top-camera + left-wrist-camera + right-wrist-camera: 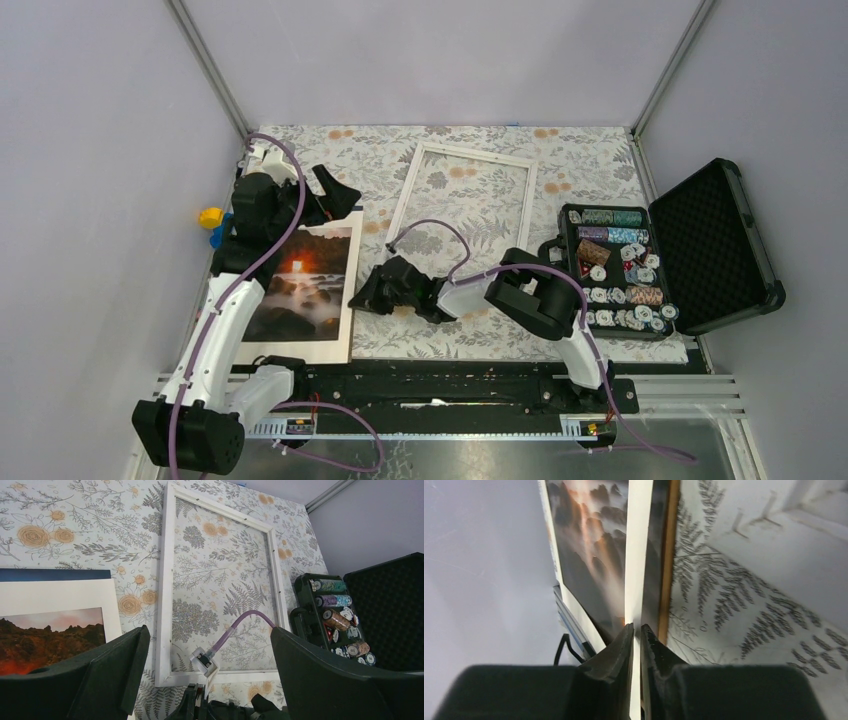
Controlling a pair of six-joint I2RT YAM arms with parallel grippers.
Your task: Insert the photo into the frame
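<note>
Right gripper (636,627) narrow, pinching one mat (636,555) by its edge (it overlies one photo (589,540)); left gripper (207,632) wide; one frame (165,580) alongside.

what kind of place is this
Probably a robot lab test cell: plain walls on aluminium posts box in the table, the left arm and right arm are bolted to a rail at its near edge, and a white frame and a case of chips lie out as props.

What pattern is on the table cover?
Table cover: grey ferns and tan flowers on white; best in left wrist view.
</note>
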